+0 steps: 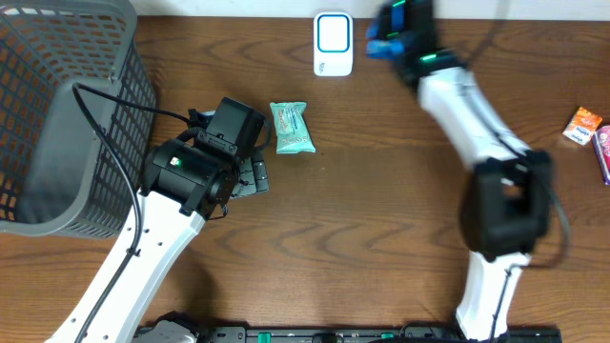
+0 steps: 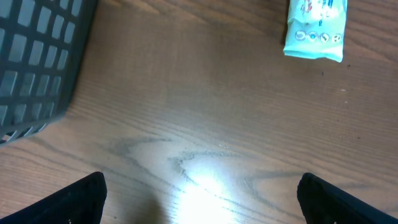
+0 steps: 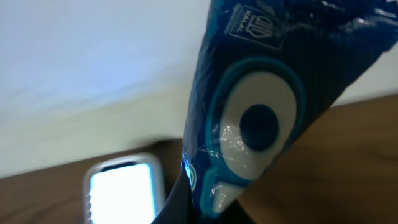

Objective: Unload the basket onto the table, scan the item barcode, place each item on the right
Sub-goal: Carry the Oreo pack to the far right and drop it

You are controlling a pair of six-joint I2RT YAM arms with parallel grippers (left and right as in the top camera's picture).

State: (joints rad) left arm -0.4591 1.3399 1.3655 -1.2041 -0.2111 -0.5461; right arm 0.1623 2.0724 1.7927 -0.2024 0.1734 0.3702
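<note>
- Right end effector (image 1: 396, 33) is up at the far edge of the counter (image 1: 362, 219), pinched shut on a blue packet (image 1: 379, 45) (thin crinkly wrapper with a white oval and a dark blue dot on it, going by the right wrist view).
- From that wrist view the blue packet (image 3: 261, 106) fills most of the shot, tilted, with its lower end going down into the dark fingers at the bottom.
- Scanner (image 1: 333, 44) is the little white unit with a blue-rimmed face. It sits flat on the counter, just left of the held packet in the overhead view.
- In the wrist view the scanner (image 3: 121, 186) shows up lower left with its face lit bright, and it looks blurry. I can't tell if the packet touches it or which side the barcode is on.
- Left end effector (image 1: 253, 174) sits low over the counter with its fingers spread wide and nothing between them (the left wrist view only shows bare wood grain and a glare patch in the gap).
- Mint green packet (image 1: 291, 127) lies flat on the counter just beyond the left end effector, apart from it.
- Grey mesh basket (image 1: 57, 114) takes up the far left corner.
- Over on the right edge there's an orange packet (image 1: 584, 125) and a pink item (image 1: 603, 152) partly cut off by the frame.
</note>
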